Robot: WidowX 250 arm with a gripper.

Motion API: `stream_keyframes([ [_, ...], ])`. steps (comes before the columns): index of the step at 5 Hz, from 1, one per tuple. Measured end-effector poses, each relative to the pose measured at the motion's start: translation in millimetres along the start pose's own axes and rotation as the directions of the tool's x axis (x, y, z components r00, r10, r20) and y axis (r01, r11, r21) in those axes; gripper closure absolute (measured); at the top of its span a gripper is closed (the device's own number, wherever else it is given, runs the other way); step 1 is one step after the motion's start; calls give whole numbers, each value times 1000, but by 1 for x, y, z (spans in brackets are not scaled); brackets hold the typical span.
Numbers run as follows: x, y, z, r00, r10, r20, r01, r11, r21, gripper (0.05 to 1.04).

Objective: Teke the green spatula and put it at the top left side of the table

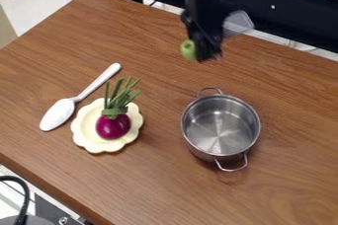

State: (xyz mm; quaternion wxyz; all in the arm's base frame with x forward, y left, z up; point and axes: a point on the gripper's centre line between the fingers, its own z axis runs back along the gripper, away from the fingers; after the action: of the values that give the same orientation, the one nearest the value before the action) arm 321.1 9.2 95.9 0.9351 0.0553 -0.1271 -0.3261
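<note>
The gripper (207, 55) hangs above the far part of the table, at the top centre of the camera view, shut on the green spatula (188, 49). The spatula's round green handle end pokes out on the left of the gripper. A pale, see-through blade shows on the right, behind the gripper. The middle of the spatula is hidden by the gripper. It is held up off the wooden table (290, 100).
A steel pot (220, 126) with two wire handles stands right of centre. To the left, a purple onion-like toy (113, 126) with green stalks lies on a cream scalloped plate (86, 137). A white spoon (59, 114) lies beside the plate.
</note>
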Motion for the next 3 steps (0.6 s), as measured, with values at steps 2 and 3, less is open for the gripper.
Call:
stream_keyframes([
  [2,-34,56,-15,998,49,-42,-50,998,-28,746],
  [3,-55,80,-23,997,45,-57,-47,998,-30,746],
])
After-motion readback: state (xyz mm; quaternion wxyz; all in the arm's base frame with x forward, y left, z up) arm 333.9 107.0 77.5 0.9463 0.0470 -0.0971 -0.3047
